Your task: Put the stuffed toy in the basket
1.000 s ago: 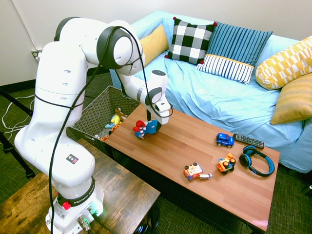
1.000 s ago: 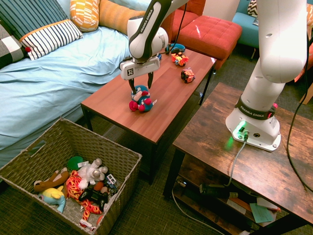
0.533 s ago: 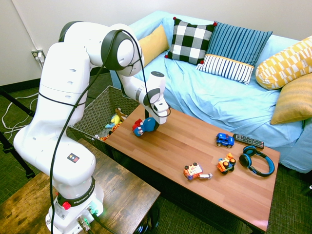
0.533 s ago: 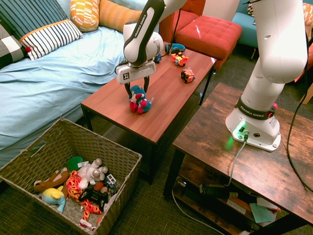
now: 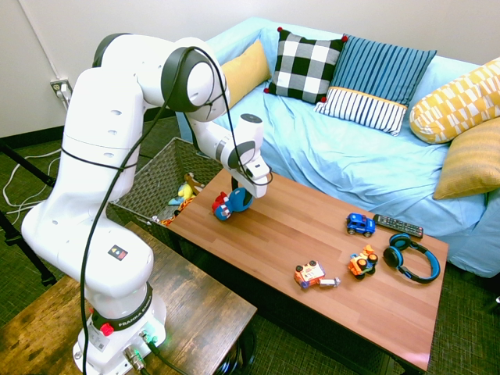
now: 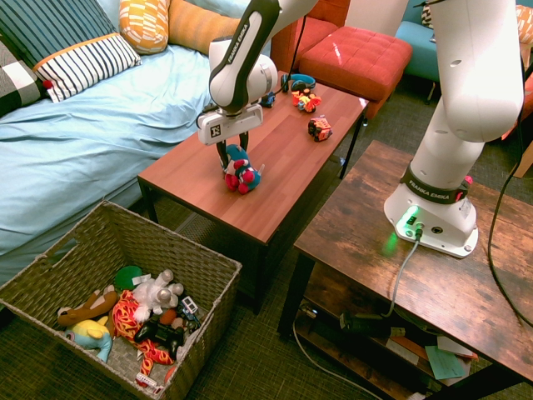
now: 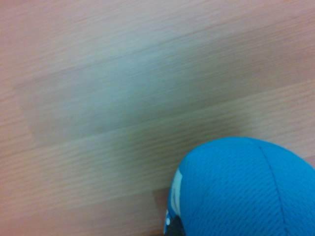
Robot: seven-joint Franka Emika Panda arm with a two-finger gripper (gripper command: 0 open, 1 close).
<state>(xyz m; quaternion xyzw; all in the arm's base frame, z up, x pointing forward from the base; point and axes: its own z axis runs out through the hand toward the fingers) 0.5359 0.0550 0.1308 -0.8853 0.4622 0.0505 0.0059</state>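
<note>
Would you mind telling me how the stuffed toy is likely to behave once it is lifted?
The stuffed toy looks like knitted plush, so it probably squashes and weighs little. Its round blue body might roll if dropped on the table.

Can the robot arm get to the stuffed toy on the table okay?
Probably yes. The end effector is right down over the stuffed toy on the table, and nothing stands in its way.

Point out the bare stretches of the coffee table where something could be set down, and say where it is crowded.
Free: the long wood stretch between the stuffed toy and the orange-and-white robot toy, and the coffee table's near edge past that toy. Crowded: the far end, with blue car, remote, headphones and orange toy.
</note>
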